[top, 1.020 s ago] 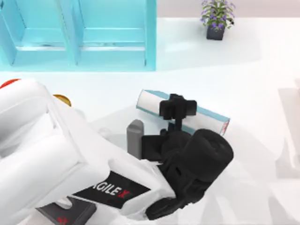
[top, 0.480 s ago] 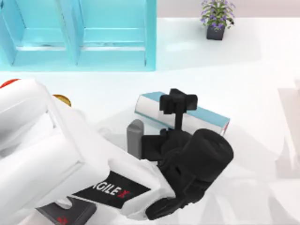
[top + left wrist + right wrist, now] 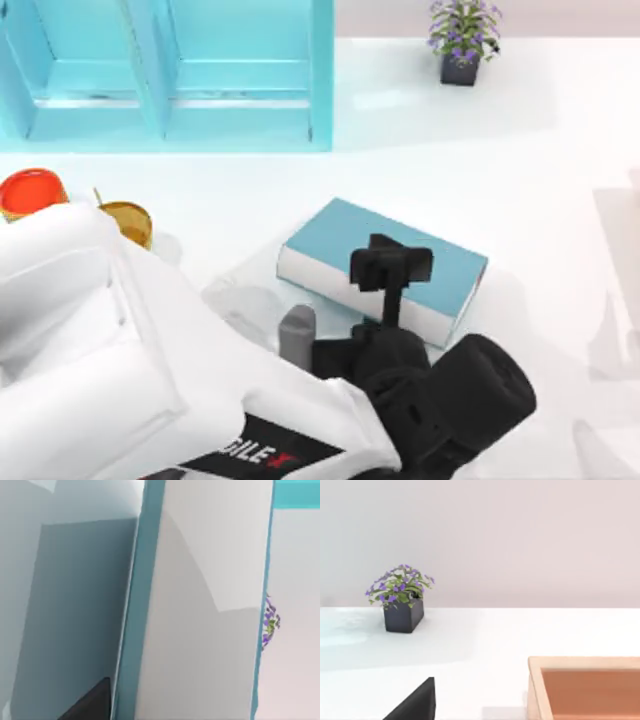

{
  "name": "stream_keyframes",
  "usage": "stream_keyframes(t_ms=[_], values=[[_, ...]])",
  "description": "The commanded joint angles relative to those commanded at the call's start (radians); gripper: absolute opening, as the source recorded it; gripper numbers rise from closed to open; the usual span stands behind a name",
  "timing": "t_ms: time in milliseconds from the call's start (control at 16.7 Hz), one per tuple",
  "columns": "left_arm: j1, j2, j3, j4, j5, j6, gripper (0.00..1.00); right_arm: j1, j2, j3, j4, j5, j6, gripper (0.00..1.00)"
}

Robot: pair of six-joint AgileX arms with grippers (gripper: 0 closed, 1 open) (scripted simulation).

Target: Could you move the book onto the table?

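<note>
Teal cover up, the book [image 3: 385,268] is still tilted, not yet flat on the table [image 3: 540,180], just in front of the turquoise shelf [image 3: 170,75] and a little toward the table's right of it, its white page edge facing the near side. The left gripper [image 3: 391,266] sits over the book's middle, black against the cover; from above its fingers merge into one dark block, so I cannot tell whether they are spread or pressed on anything. The left arm's white body covers the near left of the table and hides whatever lies under it. Left of the book, a red-topped can [image 3: 32,190] and a gold trophy cup peek out, both partly cut off by the arm. A potted plant [image 3: 463,40] stands well behind the book, near the far edge. The left wrist view gives teal and white bands too close to read. In the right wrist view the plant [image 3: 400,600] stands far off, and a wooden tray [image 3: 585,687] is cut off at the edge.
</note>
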Motion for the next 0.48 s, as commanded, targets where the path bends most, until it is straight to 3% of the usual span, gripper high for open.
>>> stream_keyframes(t_ms=[480], values=[[-0.218, -0.073, 0.017, -0.497, -0.123, -0.450, 1.00, 0.000, 0.000, 0.000, 0.000, 0.000, 0.000, 1.00]])
